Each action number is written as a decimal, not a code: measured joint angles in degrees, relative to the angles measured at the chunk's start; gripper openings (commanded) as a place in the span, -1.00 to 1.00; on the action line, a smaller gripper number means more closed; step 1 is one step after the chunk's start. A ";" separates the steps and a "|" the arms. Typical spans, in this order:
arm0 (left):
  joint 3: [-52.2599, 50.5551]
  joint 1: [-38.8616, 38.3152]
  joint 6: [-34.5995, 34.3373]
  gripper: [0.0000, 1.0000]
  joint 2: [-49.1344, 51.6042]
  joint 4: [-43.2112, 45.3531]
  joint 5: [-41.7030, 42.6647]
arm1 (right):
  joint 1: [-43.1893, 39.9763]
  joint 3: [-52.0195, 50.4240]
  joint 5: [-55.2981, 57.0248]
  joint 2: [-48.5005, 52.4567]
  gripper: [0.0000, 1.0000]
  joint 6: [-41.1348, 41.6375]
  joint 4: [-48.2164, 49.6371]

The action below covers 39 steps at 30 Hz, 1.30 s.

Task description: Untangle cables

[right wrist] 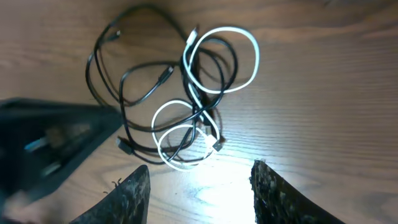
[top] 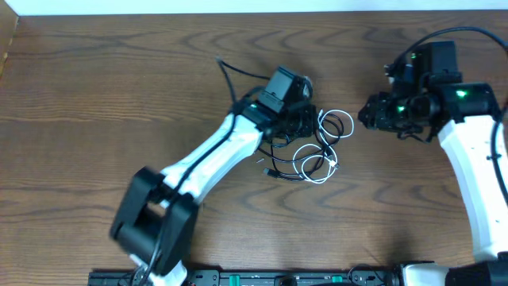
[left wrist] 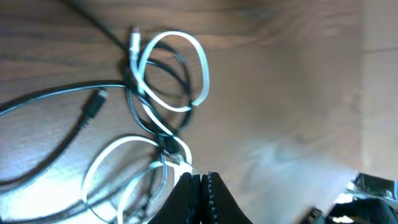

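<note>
Left gripper (left wrist: 198, 182) angled down from near edge to mid-table.
Pinched shut on white cable (left wrist: 203, 74); right gripper (right wrist: 199, 171) hovering beside, half open, empty.

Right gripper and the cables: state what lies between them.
Only bare table shows between the right gripper and the cables in the overhead view.

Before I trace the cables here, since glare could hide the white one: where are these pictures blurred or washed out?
Overhead: even light, white cable crisp, left arm smeared toward the bottom edge. Left wrist: soft throughout, table bleached pale at right. Right wrist: bright glare patch on the table below the white cable's lower loops; left arm a dark blur at left.
</note>
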 measured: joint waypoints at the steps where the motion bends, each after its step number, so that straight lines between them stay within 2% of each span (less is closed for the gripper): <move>1: 0.00 0.00 0.24 -0.85 -0.94 -0.59 0.33 | 0.57 0.00 -0.09 0.92 -0.05 -0.09 0.00; 8: 0.00 0.37 1.18 -0.85 -1.64 -5.22 0.70 | 2.40 0.00 -0.31 9.53 -0.07 -0.31 0.39; 16: 0.00 2.75 0.96 -0.85 -1.62 -5.92 0.35 | 2.38 -0.07 -1.01 21.81 -0.24 0.11 7.13; 23: 0.00 2.91 0.96 -0.86 -1.64 -5.90 0.35 | 2.91 -0.07 -3.30 31.26 -0.50 0.46 13.05; 28: 0.00 2.89 0.96 -0.85 -1.62 -5.86 0.35 | 3.80 -0.04 -3.69 31.95 -0.74 0.55 15.04; 30: 0.00 2.89 0.96 -0.85 -1.62 -5.92 0.35 | 4.50 -0.04 -3.78 32.04 -0.98 0.59 15.93; 38: 0.00 2.89 0.96 -0.84 -1.64 -5.88 0.37 | 5.55 -0.04 -4.52 32.11 -0.98 -1.77 14.16; 39: 0.00 2.89 0.96 -0.75 -1.64 -5.90 0.39 | 5.55 -0.04 -4.76 32.04 -0.98 -2.21 13.66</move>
